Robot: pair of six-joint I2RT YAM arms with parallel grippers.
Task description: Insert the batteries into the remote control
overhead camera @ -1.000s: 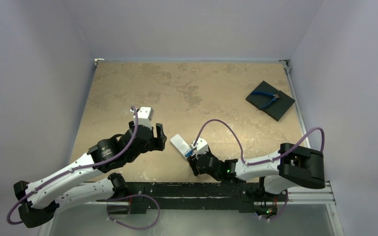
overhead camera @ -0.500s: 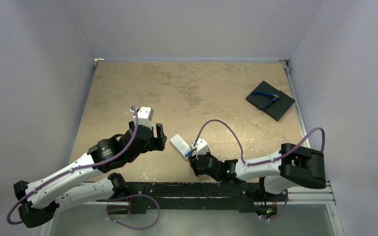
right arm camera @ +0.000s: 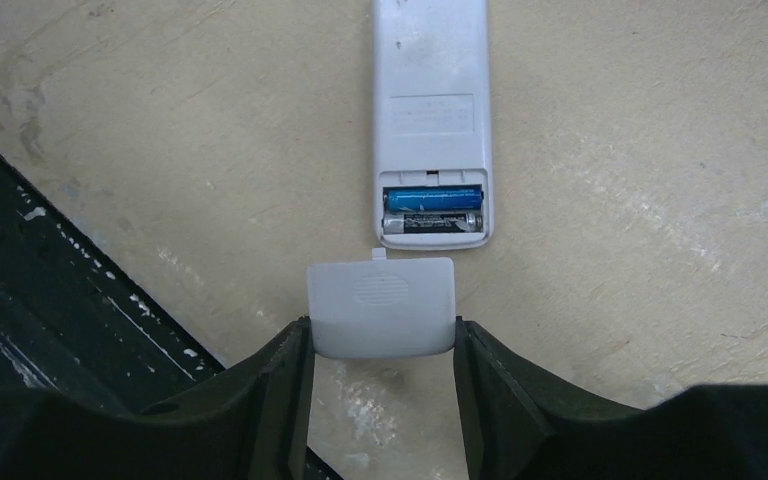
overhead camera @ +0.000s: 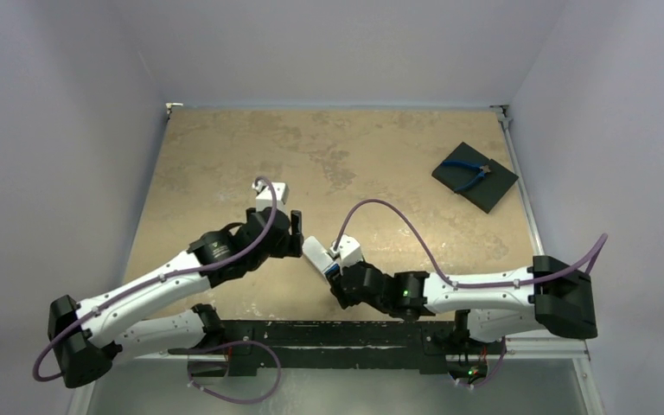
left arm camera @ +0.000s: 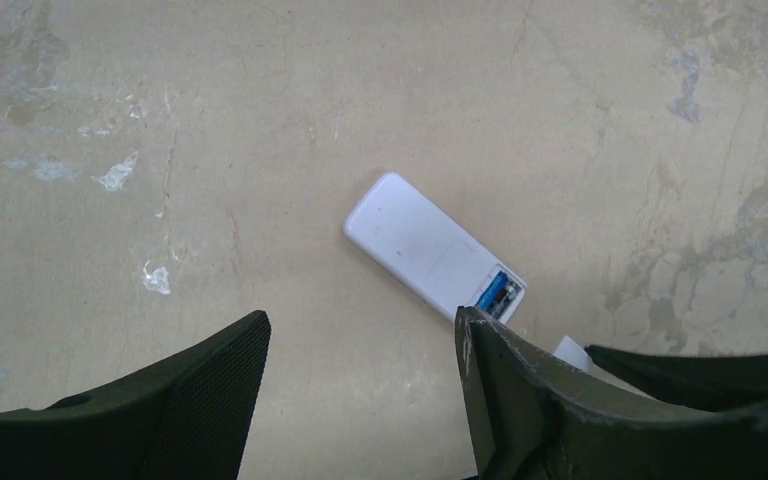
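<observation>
The white remote control [right arm camera: 430, 110] lies back up on the table, its compartment open. The blue battery [right arm camera: 432, 197] and the dark battery [right arm camera: 432, 221] sit side by side inside it. My right gripper [right arm camera: 381, 345] is shut on the small white battery cover [right arm camera: 380, 305], held just short of the remote's open end. My left gripper [left arm camera: 360, 350] is open and empty, just left of the remote [left arm camera: 425, 245]. In the top view the remote [overhead camera: 316, 253] lies between the left gripper [overhead camera: 292, 233] and the right gripper [overhead camera: 339, 272].
A black square pad [overhead camera: 475, 178] with blue-handled pliers [overhead camera: 469, 175] on it lies at the far right of the table. The black base rail [right arm camera: 40, 300] runs along the near table edge, close to my right gripper.
My left arm has moved right and forward, bringing its open gripper up beside the remote. My right gripper has risen slightly, still holding the cover.
</observation>
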